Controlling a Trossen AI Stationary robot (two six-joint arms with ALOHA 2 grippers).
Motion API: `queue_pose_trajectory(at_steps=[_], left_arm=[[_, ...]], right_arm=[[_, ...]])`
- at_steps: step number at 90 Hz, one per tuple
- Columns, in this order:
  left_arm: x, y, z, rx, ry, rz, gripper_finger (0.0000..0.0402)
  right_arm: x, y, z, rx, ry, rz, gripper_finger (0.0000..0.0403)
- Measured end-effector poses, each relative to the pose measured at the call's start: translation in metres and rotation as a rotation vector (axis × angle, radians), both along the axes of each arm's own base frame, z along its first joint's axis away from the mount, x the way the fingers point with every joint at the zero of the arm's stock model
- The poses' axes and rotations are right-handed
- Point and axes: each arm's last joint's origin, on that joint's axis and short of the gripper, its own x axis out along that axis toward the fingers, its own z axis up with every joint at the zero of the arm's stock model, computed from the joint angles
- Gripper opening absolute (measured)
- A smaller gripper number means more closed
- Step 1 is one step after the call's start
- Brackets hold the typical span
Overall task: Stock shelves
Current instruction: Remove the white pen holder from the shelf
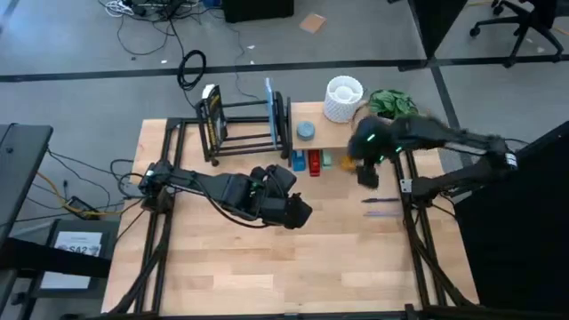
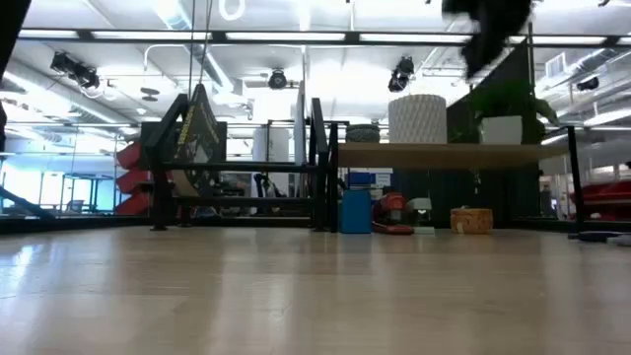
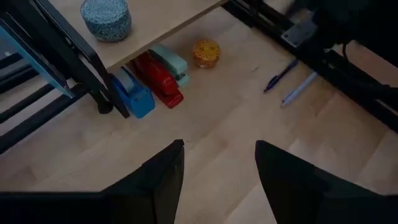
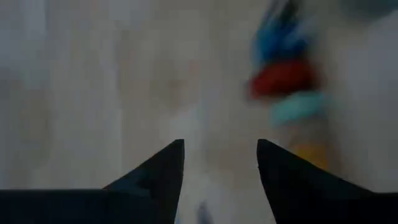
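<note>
The right gripper (image 1: 366,178) is seen with its fingers (image 4: 163,168) spread apart and nothing held between them, raised above the tabletop (image 1: 267,258). Just behind it the wooden board (image 1: 313,135) on black legs is found, its long axis running left to right; a white ribbed pot (image 1: 343,97), a plant (image 1: 391,103) and a grey round tin (image 1: 305,131) are carried on it. Under its front edge a blue dispenser (image 3: 134,93), a red stapler (image 3: 158,81), a teal stapler (image 3: 171,61) and a yellow tin (image 3: 206,53) are lined up. Two pens (image 1: 382,205) lie beside the gripper. Further left the black rack (image 1: 244,133) stands, its bars running left to right. The left gripper (image 3: 219,168) is held open and empty over mid-table.
</note>
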Motion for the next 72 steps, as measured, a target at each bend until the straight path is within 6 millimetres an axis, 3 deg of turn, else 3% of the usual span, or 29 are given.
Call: queue_pose_trajectory(at_steps=[10, 20, 48, 60, 72], left_arm=[[0.0, 0.0, 0.0, 0.003, -0.001, 0.002, 0.0177], [0.0, 0.0, 0.0, 0.004, -0.002, 0.002, 0.0177], [-0.001, -0.003, 0.0, -0.011, 0.003, -0.015, 0.0177], [-0.001, -0.004, -0.001, -0.012, 0.008, -0.014, 0.0177], [-0.002, -0.003, -0.001, -0.01, 0.018, -0.01, 0.0177]], right_arm=[[-0.008, -0.019, 0.035, -0.139, -0.186, -0.113, 0.0174], [-0.005, -0.045, 0.047, -0.209, -0.26, -0.155, 0.0188], [0.021, -0.123, 0.001, -0.201, -0.036, -0.233, 0.0227], [0.027, -0.137, -0.013, -0.185, 0.031, -0.252, 0.0207], [0.029, -0.138, -0.019, -0.165, 0.061, -0.249, 0.016]])
